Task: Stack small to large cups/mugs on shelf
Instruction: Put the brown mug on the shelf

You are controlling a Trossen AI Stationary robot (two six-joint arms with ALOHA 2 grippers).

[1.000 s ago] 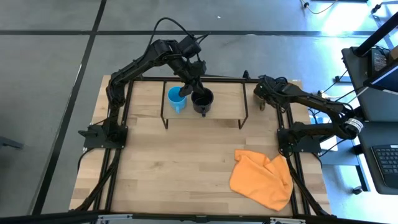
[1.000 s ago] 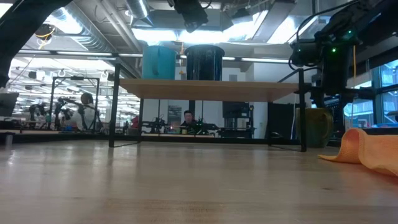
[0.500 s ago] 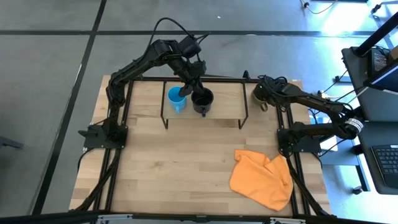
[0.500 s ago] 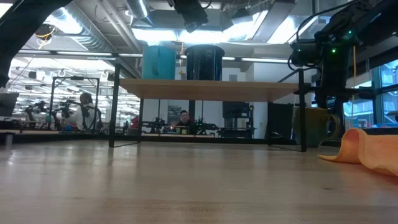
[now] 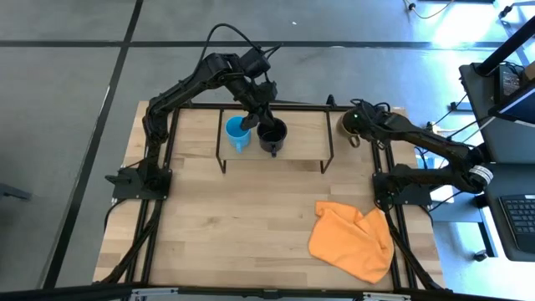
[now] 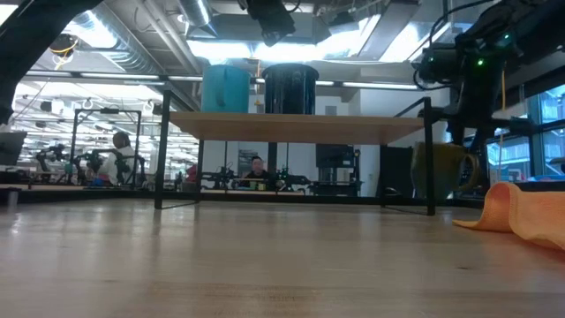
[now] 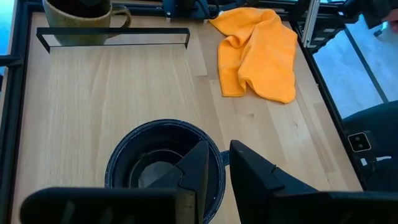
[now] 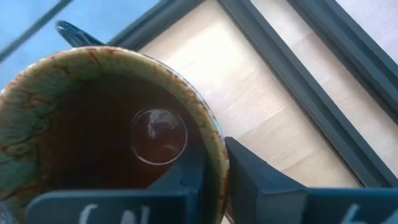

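The light blue mug [image 5: 236, 135] and the black mug [image 5: 272, 136] stand side by side on the shelf [image 5: 301, 144]; the low view also shows the blue mug [image 6: 225, 88] and the black mug [image 6: 290, 88] on the shelf board [image 6: 300, 126]. My left gripper [image 7: 214, 171] is nearly shut above the black mug [image 7: 143, 162], holding nothing. To the right of the shelf, by the table's far right corner, my right gripper [image 8: 214, 177] is shut on the olive-brown mug [image 8: 93, 124], which also shows in the low view [image 6: 441, 170]. My left gripper has its fingers above the black mug's rim [image 7: 219, 157], not around it. The fingers come from above, pointing down. The mug stands upright on the shelf board. My right gripper pinches the olive-brown mug's rim [image 8: 217, 146], one finger inside the dark hollow and one outside. It comes from above, pointing down. The mug hangs upright [image 6: 441, 170], its bottom a little above the tabletop.
An orange cloth [image 5: 353, 240] lies crumpled on the table's near right part. The shelf's black legs [image 6: 430, 159] stand close to the olive-brown mug. The shelf board to the right of the black mug [image 5: 305, 134] is bare.
My right gripper has taken hold of the olive-brown mug and gone up a little. The mug has come up off the table and turned somewhat, so its handle now shows at its side in the low view.
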